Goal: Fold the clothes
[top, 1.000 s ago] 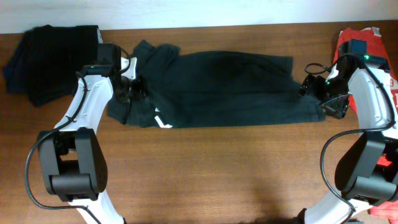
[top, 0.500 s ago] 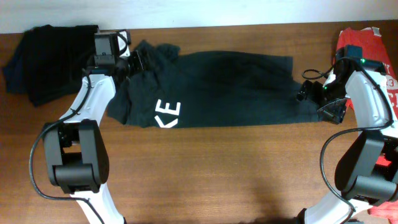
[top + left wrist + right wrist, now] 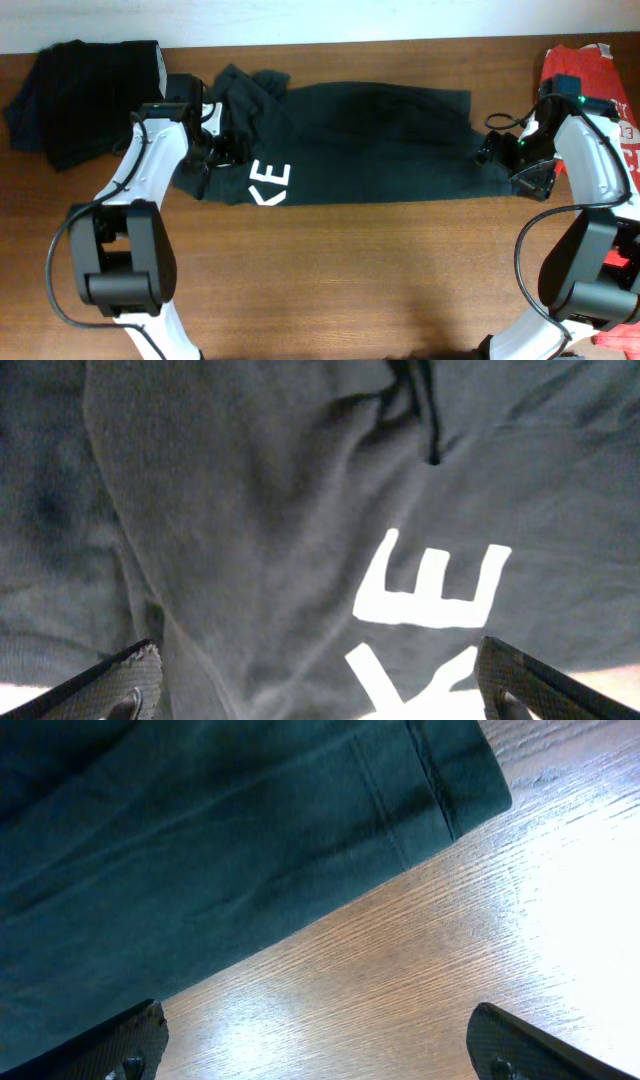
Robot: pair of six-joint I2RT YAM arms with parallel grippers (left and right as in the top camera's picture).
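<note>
Across the desk (image 3: 350, 280), the dark garment (image 3: 370, 140) lies spread lengthwise, its left end under the left arm and its right end under the right arm. A black pile (image 3: 85, 95) sits at the far left corner, and a red garment (image 3: 600, 70) lies at the right edge, both apart from the working piece.

Change at the left end: one second ago the flap was folded over and only a sliver of white showed. It is now laid open, with the white lettering (image 3: 272, 180) exposed. The left claw (image 3: 215, 145), which swung up to the far edge half a second ago, has returned over the flap. The left wrist view shows its fingers spread wide, with nothing between them and the lettering (image 3: 430, 600) directly below.

Change at the right end: slight. The right claw (image 3: 500, 150) has shifted a little and hovers over the hem (image 3: 440, 790), its fingers also spread wide and empty.

Assessment: the garment has been flattened. A lengthwise fold is already in place, and both claws are positioned for a fresh grasp.
</note>
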